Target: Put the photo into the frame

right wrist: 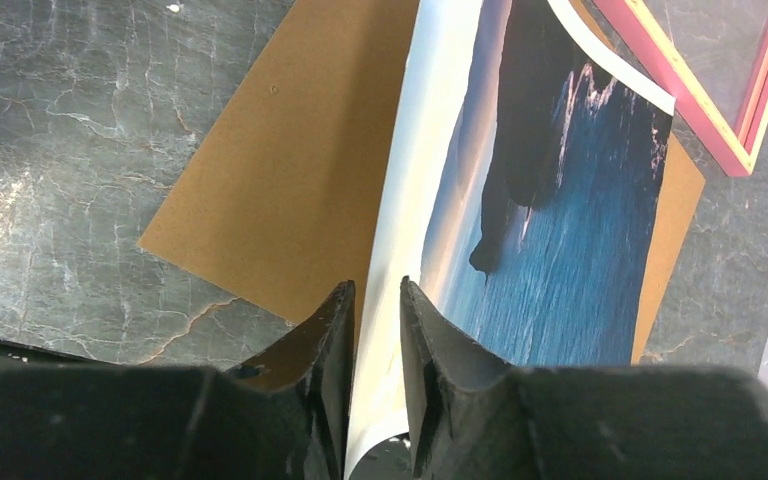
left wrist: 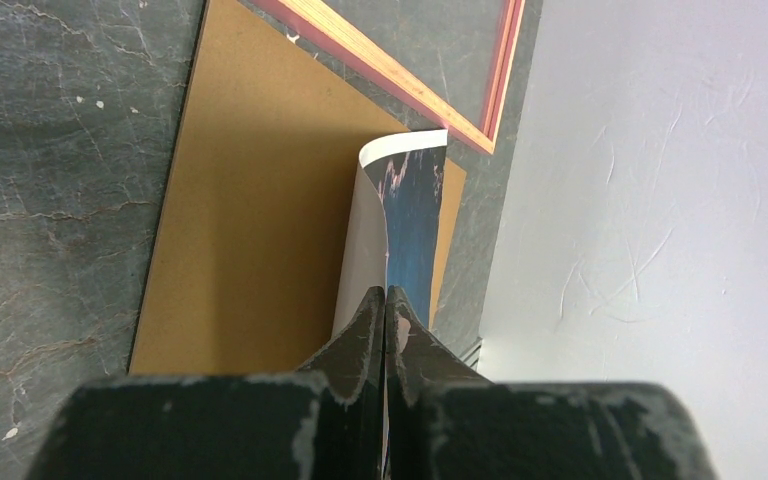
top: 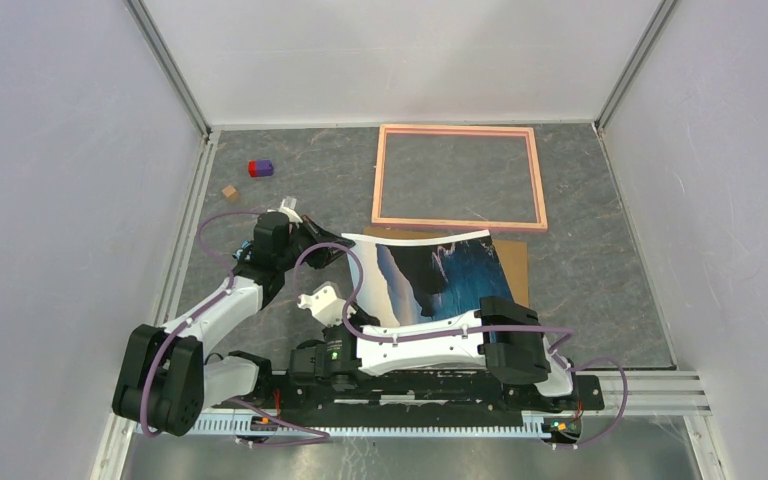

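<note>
The left hand (left wrist: 385, 300) pinches the photo (top: 440, 280) by its 9 o'clock edge, pressed together on it; the print curls up above a brown board (left wrist: 250, 220). The right hand (right wrist: 375, 290) has its fingers slightly spread, the photo's white border between them. The pink frame (top: 460, 129) lies flat on the worktop (top: 290, 190) at 12 o'clock of the photo.

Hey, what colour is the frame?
The frame is salmon pink, clearest in the top view.
</note>
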Motion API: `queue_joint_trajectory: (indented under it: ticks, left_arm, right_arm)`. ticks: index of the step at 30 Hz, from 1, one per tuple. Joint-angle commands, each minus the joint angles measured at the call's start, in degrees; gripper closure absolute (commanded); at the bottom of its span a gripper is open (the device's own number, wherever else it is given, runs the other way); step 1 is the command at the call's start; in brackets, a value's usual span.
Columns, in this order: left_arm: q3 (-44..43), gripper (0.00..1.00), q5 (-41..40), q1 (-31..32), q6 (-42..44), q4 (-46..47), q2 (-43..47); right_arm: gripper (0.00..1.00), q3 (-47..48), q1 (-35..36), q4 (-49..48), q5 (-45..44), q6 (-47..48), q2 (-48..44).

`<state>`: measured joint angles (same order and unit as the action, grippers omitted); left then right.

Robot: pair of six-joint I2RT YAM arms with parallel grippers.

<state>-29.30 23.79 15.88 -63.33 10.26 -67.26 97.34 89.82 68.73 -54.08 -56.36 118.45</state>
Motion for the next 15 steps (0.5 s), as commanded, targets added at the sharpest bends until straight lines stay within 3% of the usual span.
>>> queue_joint_trajectory:
  ticks: [1, 3, 5, 6, 11, 15]
  left_arm:
    - [-0.8, 0.98, -1.2, -0.1, 1.9, 0.5, 1.3]
    - [-0.8, 0.98, -1.3, -0.1, 2.2, 0.5, 1.2]
    - [-0.8, 0.97, -1.4, -0.1, 2.6, 0.5, 1.4]
    - [-0.8, 0.93, -1.3, -0.1, 3.1, 0.5, 1.5]
    - [-1.3, 0.43, -1.2, 0.0, 6.6, -0.4, 5.6]
    - [-5.0, 0.10, -5.2, -0.1, 11.0, -9.8, 12.6]
  right_arm:
    - [0.76, 1.8, -0.1, -0.2, -0.3, -0.3, -0.7]
    - [0.84, 1.9, -0.1, -0.3, 0.0, -0.2, -0.8]
    - [0.99, 1.6, -0.2, -0.3, 0.0, -0.2, -1.2]
    - [1.00, 1.4, -0.2, -0.3, 0.0, -0.3, -1.5]
    - [1.00, -3.4, -0.4, -2.2, -1.3, -0.3, -6.9]
    - [1.00, -13.1, -2.4, -12.6, 0.4, 6.9, -16.5]
